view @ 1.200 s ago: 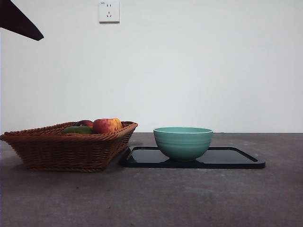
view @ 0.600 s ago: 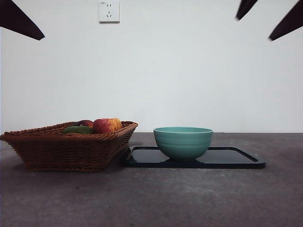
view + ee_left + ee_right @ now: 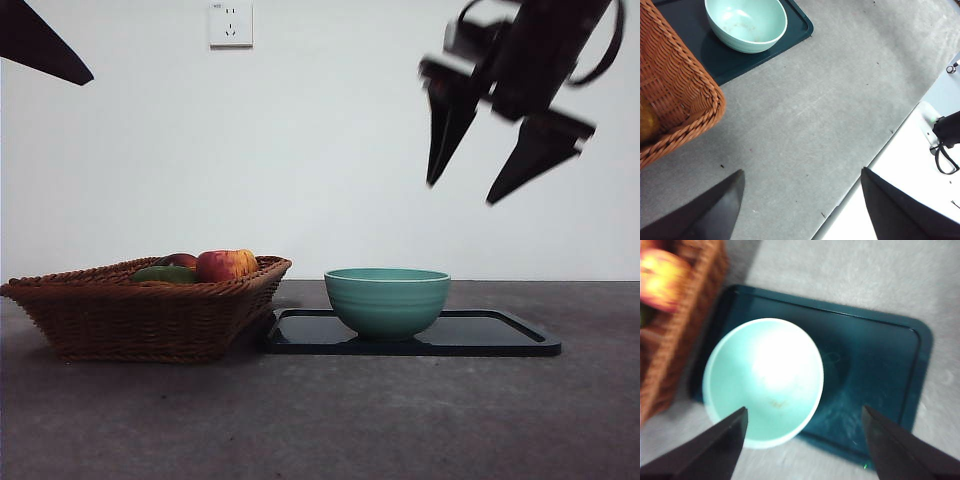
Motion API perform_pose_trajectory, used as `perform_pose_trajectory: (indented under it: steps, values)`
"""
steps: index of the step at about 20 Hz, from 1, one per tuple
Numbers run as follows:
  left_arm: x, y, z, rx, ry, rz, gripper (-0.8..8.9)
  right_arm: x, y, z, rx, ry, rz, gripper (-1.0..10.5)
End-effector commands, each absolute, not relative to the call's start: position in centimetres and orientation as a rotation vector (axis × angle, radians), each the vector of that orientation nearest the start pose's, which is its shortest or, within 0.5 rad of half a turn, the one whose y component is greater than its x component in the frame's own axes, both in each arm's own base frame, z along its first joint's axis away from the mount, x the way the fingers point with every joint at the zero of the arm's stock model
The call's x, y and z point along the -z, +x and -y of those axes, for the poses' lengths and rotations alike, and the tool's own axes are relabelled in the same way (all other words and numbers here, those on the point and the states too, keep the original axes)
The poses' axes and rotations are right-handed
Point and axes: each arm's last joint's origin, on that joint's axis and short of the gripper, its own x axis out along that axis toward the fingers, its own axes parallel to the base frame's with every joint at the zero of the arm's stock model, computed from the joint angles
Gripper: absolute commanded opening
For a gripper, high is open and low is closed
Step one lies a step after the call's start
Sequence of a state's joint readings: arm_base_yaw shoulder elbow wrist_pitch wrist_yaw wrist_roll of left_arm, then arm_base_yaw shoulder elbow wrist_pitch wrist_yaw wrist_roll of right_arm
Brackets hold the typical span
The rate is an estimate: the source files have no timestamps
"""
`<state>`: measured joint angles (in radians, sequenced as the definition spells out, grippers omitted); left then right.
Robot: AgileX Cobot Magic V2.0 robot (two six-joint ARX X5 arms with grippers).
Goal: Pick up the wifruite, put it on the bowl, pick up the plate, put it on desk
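I am hanging my right hand (image 3: 462, 190) high over the ridged teal bowl (image 3: 387, 301), jaws spread wide and empty. The bowl is sitting on a glossy dark plate (image 3: 500, 338) on the speckled worktop (image 3: 400, 420). The wifruite, I judge, is lying in the woven wicker basket (image 3: 140, 315), off beyond the bowl; my left hand (image 3: 800, 200), also spread, is waiting nearer that basket.

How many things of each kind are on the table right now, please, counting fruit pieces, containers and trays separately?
Fruit visible in the wicker basket: 4, a red-yellow apple, a green fruit, a dark red one and a yellow-brown one; others may be hidden.
Baskets: 1.
Bowls: 1, the teal bowl.
Trays: 1, the dark tray under the bowl.
Total: 7.
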<state>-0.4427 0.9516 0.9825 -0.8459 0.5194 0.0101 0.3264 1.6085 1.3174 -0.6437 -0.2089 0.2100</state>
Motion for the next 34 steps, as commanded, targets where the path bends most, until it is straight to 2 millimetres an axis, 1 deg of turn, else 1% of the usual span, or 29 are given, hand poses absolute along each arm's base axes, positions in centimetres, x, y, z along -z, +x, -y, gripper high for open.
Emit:
perform_pose_trajectory:
  steps: [1, 4, 7, 9, 10, 12, 14, 15, 17, 19, 20, 23, 25, 27, 29, 30, 32, 34]
  values:
    - [-32.5, 15.2, 8.9, 0.924, -0.01, -0.814, 3.71, -26.1, 33.6, -12.2, -0.403, 0.12, -0.998, 3.6]
    - [-32.5, 15.2, 8.9, 0.924, -0.011, -0.815, 3.71, -23.5, 35.0, -12.7, -0.396, 0.116, -1.039, 3.6]
    - [-32.4, 15.1, 8.9, 0.924, -0.011, -0.818, 3.71, -21.2, 36.0, -13.1, -0.391, 0.11, -1.077, 3.6]
    - [-32.4, 15.1, 8.9, 0.924, -0.011, -0.819, 3.71, -20.1, 36.4, -13.4, -0.389, 0.107, -1.093, 3.5]
    - [-32.4, 15.1, 8.9, 0.924, -0.011, -0.819, 3.71, -19.7, 36.5, -13.5, -0.388, 0.105, -1.099, 3.1]
    - [-32.4, 15.1, 8.9, 0.924, -0.011, -0.818, 3.71, -19.3, 36.7, -13.5, -0.391, 0.102, -1.1, 1.6]
    - [-32.4, 15.1, 8.9, 0.924, -0.011, -0.818, 3.71, -19.4, 36.9, -13.6, -0.396, 0.104, -1.079, 0.5]
    - [-32.4, 15.1, 8.9, 0.924, -0.011, -0.818, 3.71, -19.4, 36.9, -13.6, -0.397, 0.105, -1.074, 0.1]
    - [-32.4, 15.1, 8.9, 0.924, -0.011, -0.819, 3.71, -19.6, 37.0, -13.6, -0.398, 0.106, -1.066, 0.1]
    - [-32.4, 15.1, 8.9, 0.924, -0.011, -0.818, 3.71, -20.6, 36.7, -13.5, -0.403, 0.108, -1.038, 0.1]
    - [-32.4, 15.1, 8.9, 0.924, -0.011, -0.818, 3.71, -21.5, 36.5, -13.4, -0.407, 0.111, -1.012, 0.1]
    - [-32.4, 15.1, 8.9, 0.924, -0.011, -0.818, 3.71, -25.4, 34.9, -12.9, -0.424, 0.119, -0.926, 0.1]
    - [-32.4, 15.1, 8.9, 0.924, -0.011, -0.819, 3.71, -28.4, 33.0, -12.3, -0.44, 0.114, -0.883, 0.1]
    - [-32.4, 15.1, 8.9, 0.923, -0.011, -0.82, 3.71, -31.4, 30.3, -11.8, -0.472, 0.097, -0.847, 0.1]
    - [-32.4, 15.1, 8.9, 0.923, -0.011, -0.822, 3.71, -33.9, 27.4, -11.1, -0.496, 0.072, -0.824, 0.1]
    - [-32.4, 15.1, 8.9, 0.924, -0.011, -0.821, 3.71, -34.7, 26.1, -10.8, -0.501, 0.069, -0.821, 0.1]
    - [-32.4, 15.1, 8.9, 0.923, -0.011, -0.821, 3.71, -35.7, 24.0, -10.2, -0.515, 0.055, -0.806, 0.1]
    - [-32.4, 15.1, 8.8, 0.923, -0.011, -0.823, 3.71, -35.5, 22.1, -9.7, -0.526, 0.052, -0.797, 0.1]
